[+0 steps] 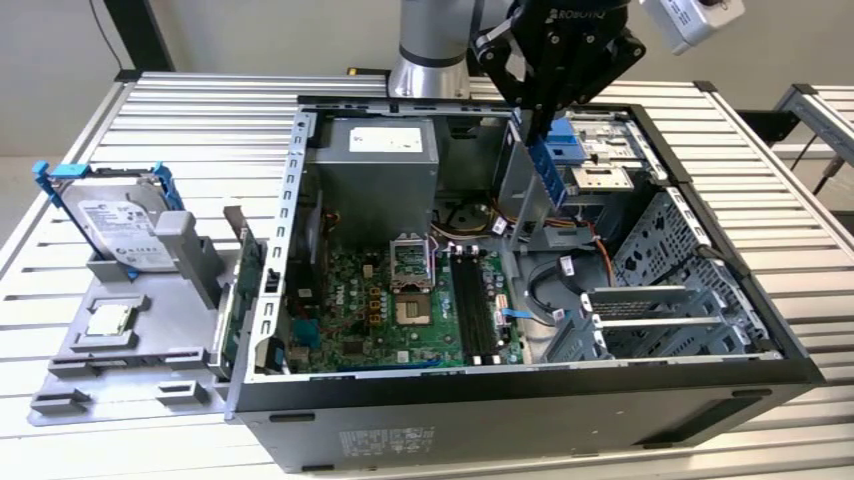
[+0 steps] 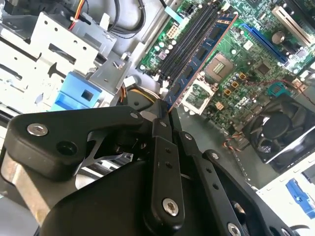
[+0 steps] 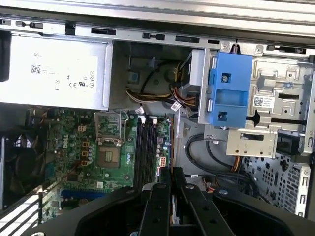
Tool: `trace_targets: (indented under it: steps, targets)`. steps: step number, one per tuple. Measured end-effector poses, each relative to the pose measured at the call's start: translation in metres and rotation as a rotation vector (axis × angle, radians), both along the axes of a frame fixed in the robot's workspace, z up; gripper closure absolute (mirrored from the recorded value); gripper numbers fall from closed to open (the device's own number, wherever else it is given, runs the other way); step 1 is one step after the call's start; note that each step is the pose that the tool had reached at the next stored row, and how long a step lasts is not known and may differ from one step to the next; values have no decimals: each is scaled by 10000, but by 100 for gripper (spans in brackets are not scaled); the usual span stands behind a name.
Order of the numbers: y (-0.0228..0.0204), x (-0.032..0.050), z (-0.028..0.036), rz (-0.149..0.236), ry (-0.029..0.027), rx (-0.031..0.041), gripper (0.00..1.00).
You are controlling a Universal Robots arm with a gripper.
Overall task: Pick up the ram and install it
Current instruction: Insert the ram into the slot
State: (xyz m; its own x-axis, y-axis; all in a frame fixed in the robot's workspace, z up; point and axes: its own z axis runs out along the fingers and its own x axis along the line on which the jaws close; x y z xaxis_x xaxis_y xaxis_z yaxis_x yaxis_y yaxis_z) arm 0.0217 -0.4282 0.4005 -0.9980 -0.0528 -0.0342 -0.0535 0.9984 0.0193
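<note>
Clenching the ram [image 2: 204,49] by one end, my gripper [image 2: 165,107] holds it above the slots [image 3: 145,147]; I see it running alongside them, clear of them, not yet seated.

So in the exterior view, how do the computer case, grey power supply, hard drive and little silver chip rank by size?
Largest: computer case.
Next: grey power supply, then hard drive.
Smallest: silver chip.
</note>
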Motion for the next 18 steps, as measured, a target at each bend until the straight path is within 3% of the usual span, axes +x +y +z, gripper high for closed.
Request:
trace_targets:
  steps: [18]
  targets:
    - [0,0,-140,-1,0,-8,100]
